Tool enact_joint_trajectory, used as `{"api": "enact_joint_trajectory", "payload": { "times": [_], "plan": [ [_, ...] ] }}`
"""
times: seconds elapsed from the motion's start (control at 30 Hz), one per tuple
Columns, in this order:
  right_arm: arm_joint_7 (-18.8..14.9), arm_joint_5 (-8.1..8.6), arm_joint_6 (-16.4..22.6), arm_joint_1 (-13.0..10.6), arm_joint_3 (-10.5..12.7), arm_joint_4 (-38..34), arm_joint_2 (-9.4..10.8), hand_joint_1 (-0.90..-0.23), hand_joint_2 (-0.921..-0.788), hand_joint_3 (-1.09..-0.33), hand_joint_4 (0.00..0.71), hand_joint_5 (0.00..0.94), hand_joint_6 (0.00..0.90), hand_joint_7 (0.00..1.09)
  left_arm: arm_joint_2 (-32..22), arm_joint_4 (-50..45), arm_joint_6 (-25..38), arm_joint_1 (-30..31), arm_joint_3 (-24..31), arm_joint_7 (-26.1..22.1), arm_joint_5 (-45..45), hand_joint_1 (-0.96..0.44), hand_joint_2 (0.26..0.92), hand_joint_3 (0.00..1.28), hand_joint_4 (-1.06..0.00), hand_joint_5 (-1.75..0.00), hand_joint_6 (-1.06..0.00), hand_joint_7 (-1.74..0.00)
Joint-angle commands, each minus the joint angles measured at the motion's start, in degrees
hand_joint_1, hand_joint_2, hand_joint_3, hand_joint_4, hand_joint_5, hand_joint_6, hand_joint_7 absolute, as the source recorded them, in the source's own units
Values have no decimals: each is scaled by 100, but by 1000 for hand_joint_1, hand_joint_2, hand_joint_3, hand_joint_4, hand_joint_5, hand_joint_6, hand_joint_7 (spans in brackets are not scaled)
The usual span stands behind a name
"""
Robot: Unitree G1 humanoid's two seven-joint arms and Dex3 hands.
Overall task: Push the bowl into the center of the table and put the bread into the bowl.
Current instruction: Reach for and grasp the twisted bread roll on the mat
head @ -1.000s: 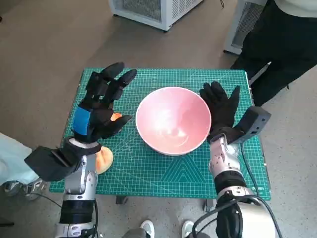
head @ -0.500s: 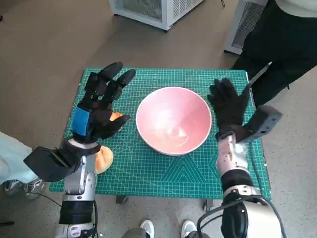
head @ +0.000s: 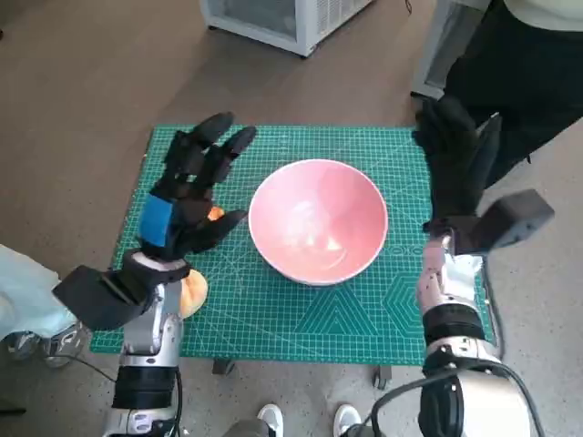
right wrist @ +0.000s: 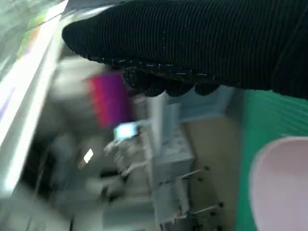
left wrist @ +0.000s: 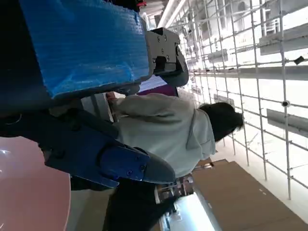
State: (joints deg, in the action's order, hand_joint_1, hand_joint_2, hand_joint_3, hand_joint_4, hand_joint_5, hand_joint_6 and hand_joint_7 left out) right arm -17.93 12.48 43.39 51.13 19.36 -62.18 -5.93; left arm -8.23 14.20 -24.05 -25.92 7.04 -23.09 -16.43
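A pink bowl point(head: 319, 218) stands upright near the middle of the green cutting mat point(head: 301, 319); its rim also shows in the left wrist view point(left wrist: 29, 192) and the right wrist view point(right wrist: 284, 183). My left hand point(head: 187, 196) hovers left of the bowl, fingers spread, holding nothing. Beneath it peeks a small orange piece point(head: 215, 215), and a pale orange bread point(head: 189, 293) lies by my left wrist near the mat's left edge. My right hand point(head: 455, 164) is raised at the mat's right edge, fingers apart, clear of the bowl.
A person in dark trousers point(head: 528, 82) stands close at the table's far right corner; the left wrist view shows a person in a pale top point(left wrist: 163, 130). A white appliance point(head: 282, 18) sits on the floor beyond the table.
My right hand has drawn away from the bowl's right side, lifting and moving right and farther back to the mat's edge. The left hand and the bowl have barely shifted.
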Motion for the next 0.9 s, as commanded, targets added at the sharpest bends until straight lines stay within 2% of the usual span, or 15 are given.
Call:
{"api": "enact_joint_trajectory", "payload": {
  "times": [0.03,0.23,0.4,0.57,0.9],
  "plan": [
    [-670,202,279,-573,-223,796,7,-743,-921,-818,217,16,251,254,-2,21,35,-168,-44,-84,-24,-533,921,145,-280,-284,-111,-658],
    [-1354,665,262,-1176,-580,2118,137,-773,-921,-771,232,17,248,269,-49,-36,127,-243,-34,-185,-88,-537,921,148,-279,-282,-108,-673],
    [-1691,923,186,-1303,-689,2432,96,-790,-921,-732,235,14,240,283,-55,-94,238,-289,-26,-258,-174,-559,921,151,-271,-284,-88,-710],
    [-1710,936,161,-1332,-697,2501,76,-796,-921,-718,236,12,233,293,-42,-162,295,-304,-40,-289,-206,-573,921,150,-263,-295,-75,-741],
    [-1272,730,-91,-1459,-747,2691,149,-796,-921,-716,236,9,222,306,-137,-257,249,-225,-47,-218,36,-575,921,143,-254,-315,-67,-773]
  ]
}}
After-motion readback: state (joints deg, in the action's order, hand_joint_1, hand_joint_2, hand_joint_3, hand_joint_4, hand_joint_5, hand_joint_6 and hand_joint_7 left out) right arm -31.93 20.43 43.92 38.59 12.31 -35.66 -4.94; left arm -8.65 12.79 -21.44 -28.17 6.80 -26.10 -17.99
